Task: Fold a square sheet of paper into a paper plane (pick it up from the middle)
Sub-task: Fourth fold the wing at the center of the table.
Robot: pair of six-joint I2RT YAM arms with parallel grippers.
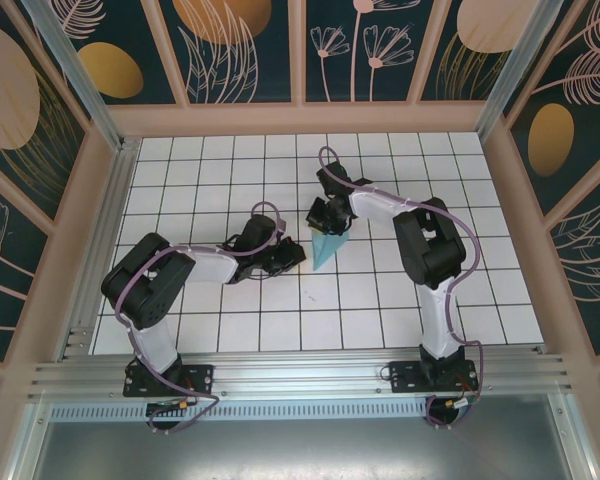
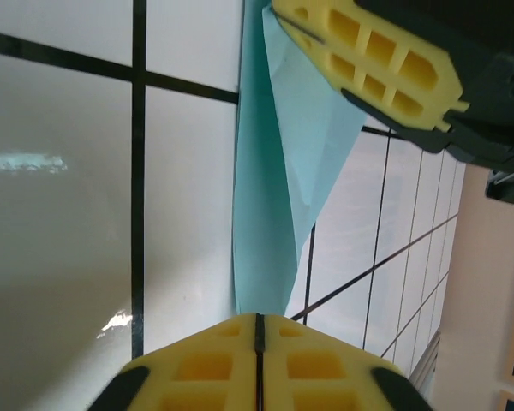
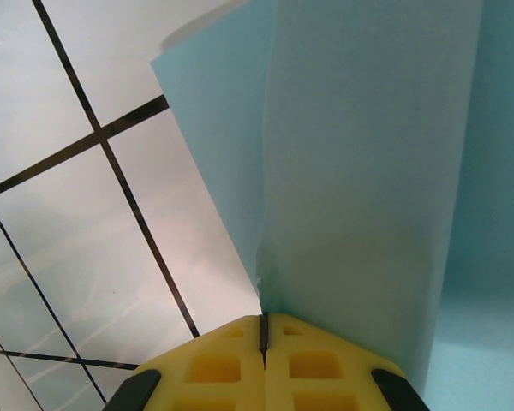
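Right pincer (image 3: 263, 332): clamped on the paper plane (image 1: 327, 248), at its wide end.
Left pincer (image 2: 259, 330): pads together, just at the tip, mid-desk (image 1: 210, 170).
Doing it well: steady the wide end, no tugging.

Found left arm (image 1: 218, 268) stretched low toward centre, elbow bent out near its base. Found left pincer (image 1: 298, 256) with fingers (image 2: 197, 368) pressed together along a hairline seam; could not determine any hold. Found right arm (image 1: 380, 210) folded sharply at elbow, forearm reaching leftward. Found right pincer (image 1: 330, 214) angled downward, its fingers (image 3: 317, 368) clamped together on paper plane (image 3: 368, 171).
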